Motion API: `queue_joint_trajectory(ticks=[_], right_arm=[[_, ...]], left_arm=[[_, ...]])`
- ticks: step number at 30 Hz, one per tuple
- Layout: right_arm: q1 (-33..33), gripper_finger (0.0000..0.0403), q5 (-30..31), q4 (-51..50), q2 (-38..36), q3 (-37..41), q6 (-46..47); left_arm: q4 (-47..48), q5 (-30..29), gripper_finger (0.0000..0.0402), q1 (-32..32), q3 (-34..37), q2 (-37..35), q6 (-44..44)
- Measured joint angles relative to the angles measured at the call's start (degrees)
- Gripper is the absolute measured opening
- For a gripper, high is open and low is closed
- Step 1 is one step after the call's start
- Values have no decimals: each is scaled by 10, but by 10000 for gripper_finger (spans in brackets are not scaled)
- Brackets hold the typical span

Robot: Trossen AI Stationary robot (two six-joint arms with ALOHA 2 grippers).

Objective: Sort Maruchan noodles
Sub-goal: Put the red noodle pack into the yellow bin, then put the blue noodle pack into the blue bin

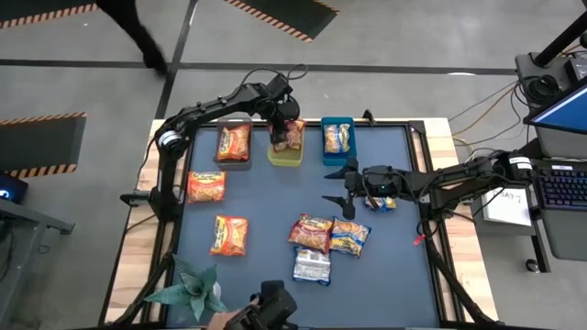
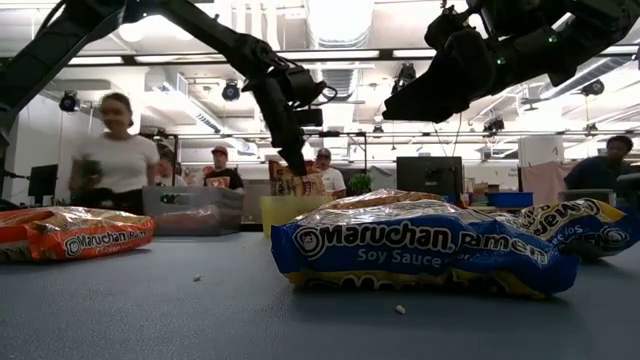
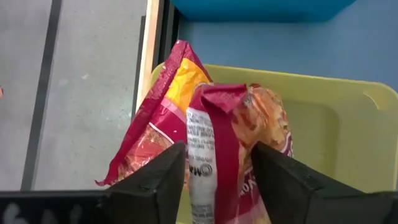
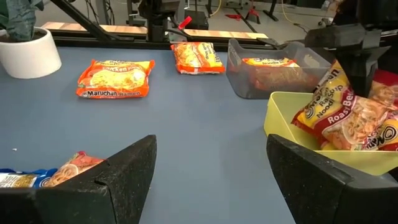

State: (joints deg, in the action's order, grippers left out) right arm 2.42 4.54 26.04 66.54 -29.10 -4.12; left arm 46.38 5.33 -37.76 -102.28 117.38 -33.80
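Note:
My left gripper (image 1: 283, 129) is at the table's far edge over the yellow bin (image 1: 285, 156), opening to let go of a red Maruchan packet (image 3: 214, 149). A second red packet (image 3: 155, 124) leans in that bin. The grey bin (image 1: 234, 158) holds an orange packet, and the blue bin (image 1: 337, 151) two blue-and-yellow ones. My right gripper (image 1: 348, 190) hangs open above the mat, right of centre, touching nothing; a blue-and-yellow packet (image 1: 381, 203) lies just to its right. Flat on the mat are two orange packets (image 1: 206, 186) (image 1: 229, 235), a red one (image 1: 310, 232), a blue-and-yellow one (image 1: 349, 236) and a silvery one (image 1: 312, 266). My left gripper is releasing the red packet from between its two fingers (image 3: 158, 180), at the packet's crumpled upper end (image 3: 217, 106). The fingers come from above, pointing down. The packet is upright below them with its lower part inside the yellow bin (image 4: 292, 124); whether it rests on the bin's floor is hidden.
The three bins stand in a row along the far edge. A green plant (image 1: 188, 289) in a white pot (image 4: 28, 53) stands at the near left corner. People (image 2: 115, 150) stand beyond the far edge. Bare mat lies between the bins and the packets nearer me.

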Motion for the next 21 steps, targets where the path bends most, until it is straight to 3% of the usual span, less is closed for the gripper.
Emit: queue_joint_trajectory(ticks=[10,21], right_arm=[[0,298,0,0,0,0,4],[0,297,0,0,0,0,5]], left_arm=[[7,1,193,2,-16,-2,16],[39,3,202,6,-96,-2,26]])
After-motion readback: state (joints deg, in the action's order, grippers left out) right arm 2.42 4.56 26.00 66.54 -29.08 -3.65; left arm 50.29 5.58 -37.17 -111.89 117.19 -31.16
